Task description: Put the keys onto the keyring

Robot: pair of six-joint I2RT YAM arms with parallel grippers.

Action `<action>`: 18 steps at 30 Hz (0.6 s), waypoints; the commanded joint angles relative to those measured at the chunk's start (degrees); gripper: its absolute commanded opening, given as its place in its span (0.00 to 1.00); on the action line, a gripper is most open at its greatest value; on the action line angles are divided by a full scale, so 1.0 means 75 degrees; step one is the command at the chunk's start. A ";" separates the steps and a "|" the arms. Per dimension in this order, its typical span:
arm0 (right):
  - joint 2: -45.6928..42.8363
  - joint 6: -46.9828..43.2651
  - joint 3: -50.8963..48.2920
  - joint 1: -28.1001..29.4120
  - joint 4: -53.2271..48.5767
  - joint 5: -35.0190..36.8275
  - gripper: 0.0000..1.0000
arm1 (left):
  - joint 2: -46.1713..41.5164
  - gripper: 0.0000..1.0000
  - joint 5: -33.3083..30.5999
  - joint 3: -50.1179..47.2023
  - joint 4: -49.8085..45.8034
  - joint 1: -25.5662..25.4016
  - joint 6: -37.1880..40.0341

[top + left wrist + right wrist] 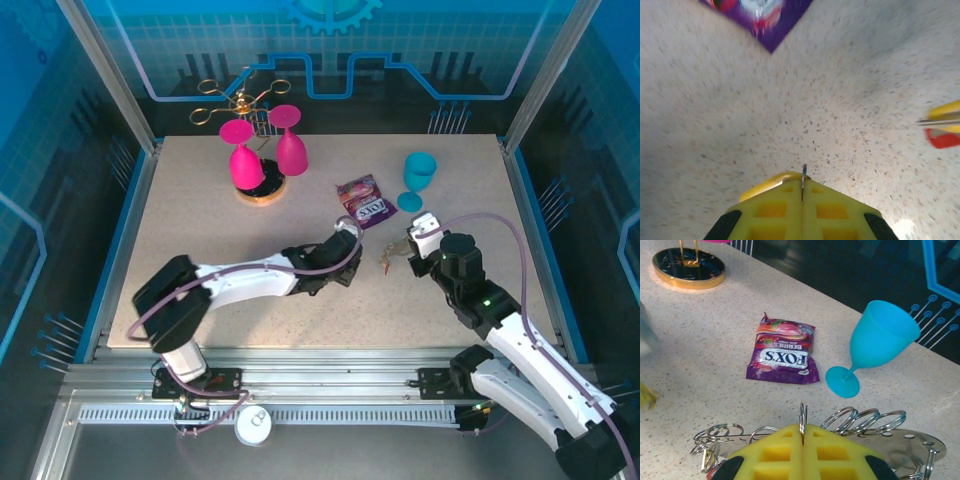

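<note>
Around: candy packet flat beyond my fingertips, blue goblet upright beside it, pink goblets by gold rack | right pincer clenched on a keyring ring, upright, edge-on; other rings strung left-right in the air | left pincer clenched on thin metal sliver, upright | yellow- and red-headed keys hang from the keyring.

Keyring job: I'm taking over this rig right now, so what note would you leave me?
Left gripper: shut on a thin metal piece, perhaps a key.
Right gripper: shut on the keyring, at its thin ring.
The keys: yellow and red heads at the right edge of the left wrist view, blurred.
Done: yellow and red keys on the ring.
Left: thread on any key still off it.
</note>
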 commanded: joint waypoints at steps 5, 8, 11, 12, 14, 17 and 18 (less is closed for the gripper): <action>0.0419 -0.0259 0.0426 -0.0123 0.0117 -0.2209 0.00 | -0.2041 0.00 0.2680 -0.0982 -0.0168 0.1262 0.3576; 0.0750 -0.0590 0.0442 -0.0111 0.0398 -0.3612 0.00 | -0.2913 0.00 0.3842 -0.1413 -0.0153 0.1842 0.5045; 0.1241 -0.0964 0.0607 -0.0077 0.0560 -0.4902 0.00 | -0.3561 0.00 0.4796 -0.1650 -0.0224 0.2344 0.6411; 0.1391 -0.1082 0.0639 -0.0070 0.0677 -0.5310 0.00 | -0.3700 0.00 0.5148 -0.1650 -0.0333 0.2526 0.6783; 0.1638 -0.1341 0.0585 -0.0014 0.1044 -0.5990 0.00 | -0.3901 0.00 0.5704 -0.1667 -0.0459 0.2811 0.7400; 0.2064 -0.1689 0.0398 0.0008 0.1695 -0.6895 0.00 | -0.4104 0.00 0.6124 -0.1826 -0.0305 0.3095 0.8173; 0.2246 -0.1815 0.0412 0.0006 0.1806 -0.7143 0.00 | -0.4145 0.00 0.6131 -0.1858 -0.0273 0.3153 0.8351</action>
